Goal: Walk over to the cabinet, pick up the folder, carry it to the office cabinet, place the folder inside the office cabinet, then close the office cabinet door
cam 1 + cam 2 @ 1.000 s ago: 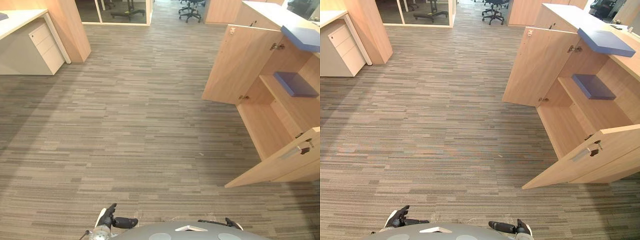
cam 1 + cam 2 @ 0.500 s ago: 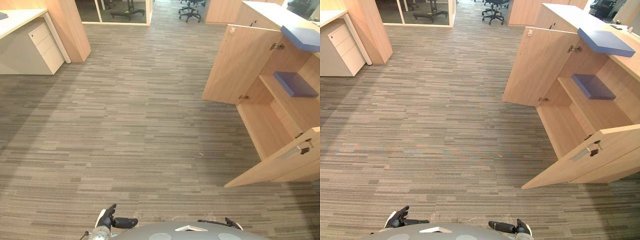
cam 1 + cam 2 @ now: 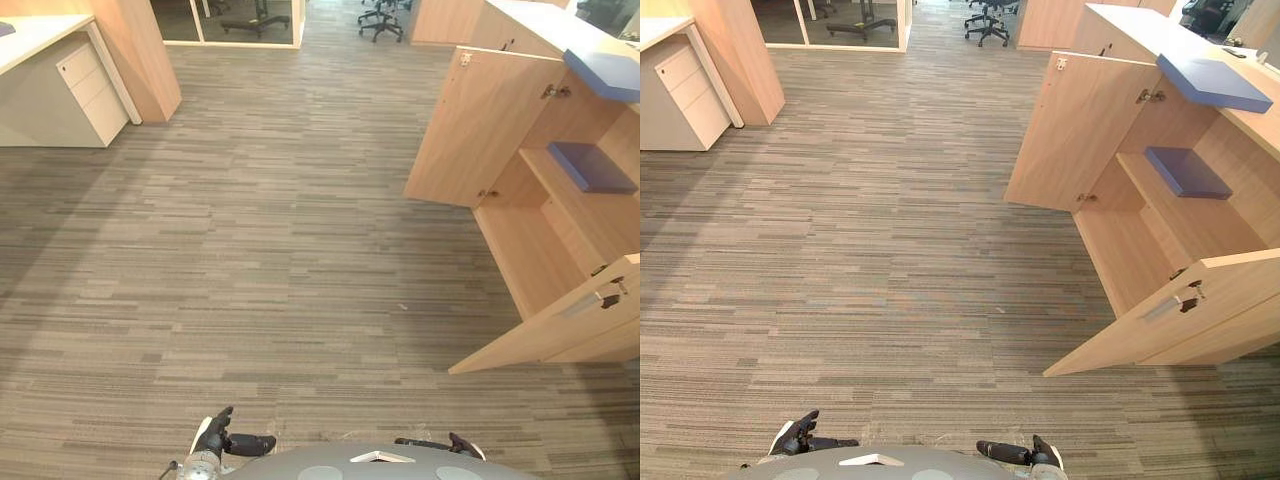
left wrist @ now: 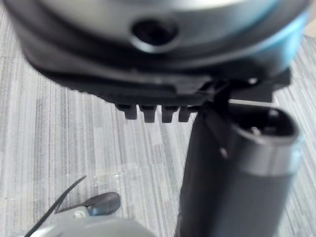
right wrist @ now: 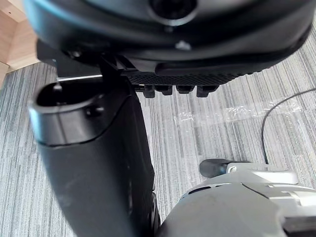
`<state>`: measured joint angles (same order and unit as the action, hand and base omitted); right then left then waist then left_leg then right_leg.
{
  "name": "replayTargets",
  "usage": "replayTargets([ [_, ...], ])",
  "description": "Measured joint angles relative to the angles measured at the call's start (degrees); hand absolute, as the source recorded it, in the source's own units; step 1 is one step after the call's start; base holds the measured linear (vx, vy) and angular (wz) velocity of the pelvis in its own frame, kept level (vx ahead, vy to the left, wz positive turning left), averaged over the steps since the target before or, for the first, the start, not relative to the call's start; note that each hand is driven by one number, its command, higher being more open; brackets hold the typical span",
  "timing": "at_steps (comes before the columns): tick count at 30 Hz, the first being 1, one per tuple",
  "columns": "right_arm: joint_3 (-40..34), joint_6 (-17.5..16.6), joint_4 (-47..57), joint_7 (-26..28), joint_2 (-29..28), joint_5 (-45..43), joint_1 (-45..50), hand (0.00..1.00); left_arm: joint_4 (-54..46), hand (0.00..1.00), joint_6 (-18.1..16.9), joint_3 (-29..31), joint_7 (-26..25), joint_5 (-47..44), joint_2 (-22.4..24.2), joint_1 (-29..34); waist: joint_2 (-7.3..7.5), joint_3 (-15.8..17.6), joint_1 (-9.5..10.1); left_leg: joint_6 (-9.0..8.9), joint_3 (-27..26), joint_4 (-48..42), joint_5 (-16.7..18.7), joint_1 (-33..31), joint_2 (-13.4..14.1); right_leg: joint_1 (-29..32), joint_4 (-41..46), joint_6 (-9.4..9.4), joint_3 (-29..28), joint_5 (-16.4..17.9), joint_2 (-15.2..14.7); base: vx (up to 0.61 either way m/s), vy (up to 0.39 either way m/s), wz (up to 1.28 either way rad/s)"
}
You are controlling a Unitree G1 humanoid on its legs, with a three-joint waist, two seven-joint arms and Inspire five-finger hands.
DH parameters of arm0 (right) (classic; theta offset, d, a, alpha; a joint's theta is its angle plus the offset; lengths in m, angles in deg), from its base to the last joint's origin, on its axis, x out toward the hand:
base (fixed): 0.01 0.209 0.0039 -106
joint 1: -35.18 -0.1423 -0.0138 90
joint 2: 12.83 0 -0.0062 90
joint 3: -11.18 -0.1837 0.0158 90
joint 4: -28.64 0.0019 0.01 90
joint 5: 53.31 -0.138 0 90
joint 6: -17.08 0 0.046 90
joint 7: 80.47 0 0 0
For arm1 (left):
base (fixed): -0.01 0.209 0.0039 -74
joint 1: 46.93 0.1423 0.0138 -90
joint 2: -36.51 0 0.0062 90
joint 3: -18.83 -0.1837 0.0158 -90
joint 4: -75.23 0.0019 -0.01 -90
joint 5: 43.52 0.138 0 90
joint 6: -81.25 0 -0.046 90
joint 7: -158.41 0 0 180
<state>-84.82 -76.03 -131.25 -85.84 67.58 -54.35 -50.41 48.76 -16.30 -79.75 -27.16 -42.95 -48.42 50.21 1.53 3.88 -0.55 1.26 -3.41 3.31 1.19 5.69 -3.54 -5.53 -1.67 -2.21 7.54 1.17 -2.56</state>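
Note:
A blue folder (image 3: pixel 1213 82) lies flat on top of the wooden office cabinet (image 3: pixel 1145 255) at the right. A second, darker blue folder (image 3: pixel 1186 171) rests on the shelf inside it. Both cabinet doors stand wide open: the far door (image 3: pixel 1075 135) and the near door (image 3: pixel 1170 320) with its metal handle. My left hand (image 3: pixel 224 440) hangs low at the bottom of the eye views, open and holding nothing. My right hand (image 3: pixel 1016 454) hangs the same way, open and empty, a good way short of the cabinet. In the wrist views the left hand (image 4: pixel 232 168) and right hand (image 5: pixel 94 163) show over bare carpet.
A white desk with a drawer unit (image 3: pixel 75 95) stands at the far left beside a wooden column (image 3: pixel 140 55). Office chairs (image 3: pixel 380 20) stand at the back. Striped grey carpet (image 3: pixel 260 230) stretches between me and the cabinet.
The whole picture has shifted very slightly, so the camera moved a touch. The folders, the doors and both hands keep their places.

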Motion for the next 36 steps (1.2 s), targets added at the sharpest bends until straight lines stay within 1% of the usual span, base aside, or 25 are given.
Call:
replayTargets([
  [1, 0.0, -0.2, 0.0, 0.0, -0.2, -0.2, -0.7, 1.00, -0.3, 1.00, 0.0, 0.1, -0.3, -0.3, -0.2, -0.6, 0.43, 1.1, 0.00, -0.36, 0.0, -3.7, 1.8, -2.0, 0.1, 1.0, 1.7, -0.01, 0.1, 0.9, -0.2, -0.03, -0.040, 0.07],
  [2, 0.0, -0.3, 0.1, 0.1, -0.1, -0.6, -1.3, 1.00, -1.6, 1.00, -0.1, 1.0, -0.6, -0.6, -0.2, -2.2, 0.44, 3.4, 0.34, -1.54, -0.1, -13.6, 6.6, -6.1, 1.1, 1.8, 4.2, 1.10, 0.4, 2.6, 0.2, -0.06, -0.053, 0.05],
  [3, 0.0, -0.5, 0.1, 0.1, 0.0, -0.6, -1.5, 1.00, -2.5, 1.00, -0.1, 1.4, -0.6, -0.6, -0.1, -2.3, 0.26, 3.9, 0.44, -2.67, -0.4, -17.9, 8.3, -7.8, 1.8, 1.9, 4.7, 1.34, 0.4, 3.1, 0.4, -0.09, -0.046, 0.09],
  [4, -0.1, -0.6, 0.1, 0.1, 0.0, -0.7, -1.9, 1.00, -3.5, 1.00, -0.3, 2.1, -0.6, -1.0, -0.2, -2.3, 0.13, 5.0, 0.37, -4.41, -2.1, -27.5, 9.7, -11.6, 3.1, 1.4, 5.1, 1.66, 0.6, 3.6, 0.8, -0.10, -0.049, 0.03],
  [5, -0.2, -0.6, 0.0, 0.1, 0.2, -1.2, -2.0, 1.00, -4.5, 1.00, -1.1, 2.7, -0.5, -2.0, -0.1, -2.5, -0.19, 5.6, 0.46, -5.04, -4.3, -36.7, 9.2, -15.5, 4.7, 0.4, 5.7, 1.89, 0.5, 4.0, 1.0, -0.07, -0.032, 0.03],
  [6, -0.3, -0.6, 0.0, 0.1, 0.3, -1.3, -1.9, 1.00, -5.0, 1.00, -1.3, 2.8, -0.6, -2.2, 0.0, -2.5, -0.41, 5.9, 0.44, -5.53, -5.0, -40.2, 8.6, -16.8, 5.4, -0.5, 5.8, 2.14, 0.4, 4.2, 1.0, 0.03, -0.005, -0.05],
  [8, -0.7, -0.6, 0.1, 0.0, 0.7, -1.6, -2.4, 1.00, -5.7, 1.00, -1.8, 3.4, -1.1, -2.3, 0.3, -2.5, -0.93, 6.2, 0.43, -4.17, -6.3, -47.3, 11.6, -19.8, 7.4, -2.2, 5.8, 2.39, -0.1, 5.2, 0.9, 0.10, 0.057, -0.07],
  [11, -1.3, -0.2, -0.1, -0.2, 1.0, -1.7, -2.6, 1.00, -5.7, 1.00, -2.4, 5.2, -1.8, -3.0, 1.0, -2.7, -1.38, 6.4, 0.53, -4.10, -5.5, -40.0, 13.2, -22.8, 9.1, -2.6, 5.8, 0.87, -1.7, 6.2, -1.4, 0.15, 0.166, -0.23],
  [12, -1.5, -0.2, 0.0, -0.3, 1.1, -2.3, -2.6, 1.00, -5.7, 1.00, -2.4, 5.2, -1.8, -3.2, 1.0, -2.8, -1.41, 6.4, 0.39, -5.28, -4.2, -30.6, 10.7, -23.3, 8.8, -2.5, 5.6, -0.65, -2.1, 7.2, -3.6, 0.18, 0.183, -0.20],
  [14, -1.5, -0.2, 0.1, -0.2, 1.5, -2.6, -2.4, 1.00, -5.6, 1.00, -2.3, 5.2, -2.0, -3.3, 1.3, -2.6, -2.16, 6.1, 0.35, -6.72, -2.9, -21.6, 6.4, -22.9, 9.5, -2.7, 5.5, -3.03, -3.2, 8.7, -5.5, 0.31, 0.378, -0.21],
  [15, -1.5, 0.0, 0.0, -0.3, 1.7, -2.6, -2.3, 1.00, -5.5, 1.00, -2.3, 5.2, -2.1, -3.4, 1.8, -2.1, -2.87, 5.6, 0.50, -5.98, -5.5, -21.6, 1.5, -22.4, 9.3, -4.0, 4.9, -3.75, -3.8, 9.6, -7.1, 0.42, 0.471, -0.19],
  [16, -1.4, 0.1, -0.1, -0.2, 1.7, -2.4, -2.3, 1.00, -5.5, 1.00, -2.3, 5.5, -2.1, -3.4, 1.6, -2.1, -2.32, 5.5, 0.56, -4.78, -6.6, -22.2, 1.4, -22.4, 8.5, -4.6, 4.9, -3.85, -3.9, 9.8, -7.8, 0.45, 0.361, -0.12],
  [17, -1.3, 0.3, -0.2, 0.0, 1.5, -1.6, -2.3, 1.00, -5.5, 1.00, -2.2, 5.9, -2.1, -3.4, 1.5, -2.2, -1.58, 5.1, 0.44, -2.65, -7.3, -24.2, 3.6, -23.2, 7.1, -4.0, 6.8, -3.55, -5.0, 9.7, -8.7, 0.36, 0.234, -0.06],
  [19, -1.3, 0.4, -0.1, 0.2, 1.0, -1.4, -2.5, 1.00, -5.5, 1.00, -2.1, 7.0, -2.1, -3.4, 1.7, -2.1, -1.05, 4.8, 0.64, -0.61, -8.3, -26.4, 6.9, -23.1, 5.3, -2.8, 10.9, -3.78, -5.2, 9.3, -10.4, 0.41, 0.257, -0.11],
  [21, -1.4, 0.4, -0.2, 0.4, 0.7, -1.4, -2.4, 1.00, -5.5, 1.00, -1.9, 7.2, -2.3, -3.4, 1.7, -1.6, -0.24, 4.1, 1.41, 0.23, -10.6, -24.6, 8.3, -20.1, 3.4, 0.4, 18.1, -4.01, -8.2, 9.1, -12.7, 0.40, 0.285, -0.37],
  [22, -1.6, 0.2, 0.2, 0.5, 0.7, -1.6, -2.3, 1.00, -5.5, 1.00, -1.9, 7.1, -2.2, -3.4, 1.7, -1.0, -0.05, 3.9, 1.80, 0.98, -12.1, -21.8, 8.6, -16.6, 1.9, 3.7, 27.0, -3.99, -9.9, 8.1, -14.0, 0.36, 0.221, -0.46],
  [24, -2.5, -0.4, 1.8, 0.9, 0.6, -1.8, -2.2, 1.00, -5.5, 1.00, -1.9, 6.4, -2.0, -3.4, 1.4, 0.1, 0.17, 3.7, 0.75, 2.84, -13.3, -17.5, 8.2, -10.5, -0.1, 10.1, 45.3, -3.08, -9.6, 3.9, -15.4, 0.36, 0.172, -0.25],
  [25, -2.4, -0.7, 2.8, 1.1, 0.7, -1.8, -2.5, 1.00, -5.5, 1.00, -1.8, 5.7, -1.6, -3.4, 1.3, 0.2, -0.09, 3.9, 0.15, 3.32, -13.4, -14.9, 8.3, -6.3, -1.0, 13.6, 57.2, -0.68, -6.5, 3.9, -16.0, 0.37, 0.132, -0.11],
  [27, -1.9, -0.9, 3.5, 0.9, 1.1, -2.0, -4.0, 1.00, -5.5, 1.00, -1.8, 2.8, -1.2, -3.4, 1.2, 0.5, -1.27, 4.1, 0.06, 3.51, -12.3, -10.8, 8.2, 0.8, -1.3, 15.7, 66.7, 2.47, 3.7, 7.3, -16.2, 0.42, 0.102, -0.03],
  [30, -1.3, -0.7, 3.4, -0.2, 1.7, -4.7, -4.8, 1.00, -5.5, 1.00, -1.9, 1.0, -0.2, -3.4, 1.5, -0.6, -2.82, 4.8, -0.51, 3.51, -10.8, -9.7, 8.2, 4.9, 0.8, 17.2, 58.1, 2.32, 13.2, 13.3, -13.6, 0.36, -0.032, 0.11],
  [32, -1.8, -0.8, 4.0, -0.4, 1.7, -7.4, -5.5, 1.00, -5.5, 1.00, -2.3, -0.2, 0.2, -3.3, 1.9, -0.7, -4.20, 5.2, -1.66, 3.35, -10.1, -9.6, 8.3, 6.4, 3.4, 18.1, 42.0, 1.05, 15.5, 13.4, -10.8, 0.26, -0.100, 0.30],
  [33, -2.5, -0.9, 4.3, -0.5, 1.4, -8.0, -5.5, 1.00, -5.5, 1.00, -2.4, -0.3, 0.5, -3.1, 2.0, -0.8, -4.19, 5.2, -1.60, 3.03, -10.0, -9.1, 8.5, 7.4, 4.2, 18.7, 35.7, -0.08, 15.4, 12.4, -10.4, 0.30, -0.147, 0.27],
  [34, -3.0, -0.9, 4.4, -0.8, 1.2, -8.7, -5.3, 1.00, -5.4, 1.00, -2.4, -0.3, 0.6, -3.1, 2.0, -0.8, -4.11, 5.2, -1.58, 1.94, -10.3, -8.4, 9.1, 8.5, 4.9, 19.1, 29.3, -0.88, 15.4, 10.4, -10.0, 0.38, -0.224, 0.16],
  [35, -3.1, -0.9, 4.4, -1.4, 0.7, -8.8, -5.2, 1.00, -5.4, 1.00, -2.4, 0.0, 0.7, -3.0, 1.9, -0.8, -3.44, 5.0, -1.30, -0.19, -10.7, -7.6, 10.4, 9.7, 5.3, 19.5, 20.7, -1.13, 15.6, 5.4, -9.6, 0.39, -0.282, 0.02],
  [36, -3.0, -0.8, 4.2, -1.6, 0.4, -8.8, -5.1, 1.00, -5.2, 1.00, -2.4, 0.2, 0.4, -2.9, 1.6, -0.7, -2.38, 4.8, -1.10, -2.83, -11.1, -6.5, 11.9, 11.4, 5.2, 19.5, 15.9, -0.15, 15.8, -3.5, -9.7, 0.35, -0.270, -0.07],
])
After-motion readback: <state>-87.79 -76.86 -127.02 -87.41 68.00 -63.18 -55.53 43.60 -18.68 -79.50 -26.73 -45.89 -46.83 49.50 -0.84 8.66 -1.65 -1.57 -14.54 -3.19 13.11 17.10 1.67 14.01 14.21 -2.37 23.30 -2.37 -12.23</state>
